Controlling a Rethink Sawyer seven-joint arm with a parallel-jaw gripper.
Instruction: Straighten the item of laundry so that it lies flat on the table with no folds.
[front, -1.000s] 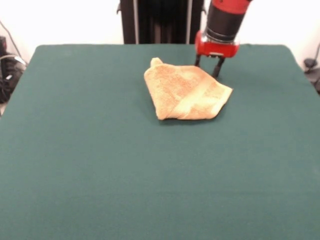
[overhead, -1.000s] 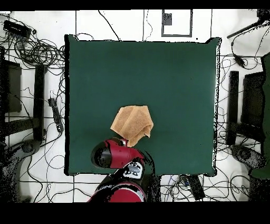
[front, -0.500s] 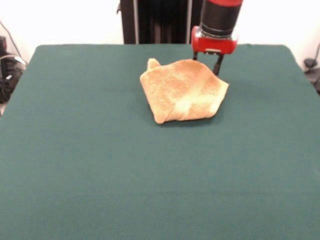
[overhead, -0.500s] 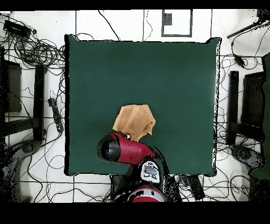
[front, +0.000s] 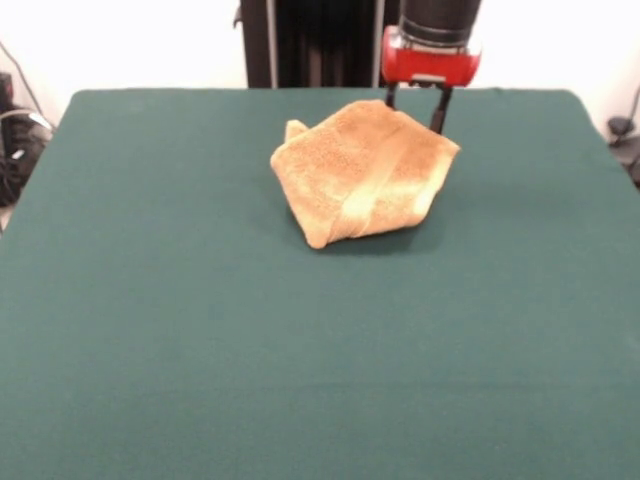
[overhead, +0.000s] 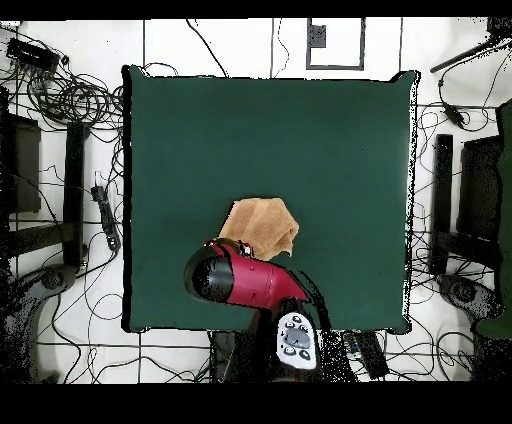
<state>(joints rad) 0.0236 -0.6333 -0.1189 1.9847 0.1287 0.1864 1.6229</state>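
Note:
The item of laundry (front: 362, 172) is an orange-tan terry towel, folded over itself, with a paler band running across it. Its far edge is raised off the table (front: 200, 350) while its near part rests on the green cloth. My gripper (front: 414, 112) is at that raised far edge, shut on the towel, with its black fingers (front: 438, 113) showing behind the cloth. In the overhead view the towel (overhead: 266, 224) lies in the lower middle of the table (overhead: 300, 130), and my red arm (overhead: 240, 280) covers the gripper and the towel's lower edge.
Green cloth stretches wide on all sides of the towel. Cables (overhead: 70, 95) and dark equipment (overhead: 455, 200) lie on the floor around the table. A black column (front: 310, 40) stands behind the far edge.
My gripper has risen and shifted slightly, carrying the towel's far edge up with it. The towel now stands taller, and its near part has slid a little along the table.

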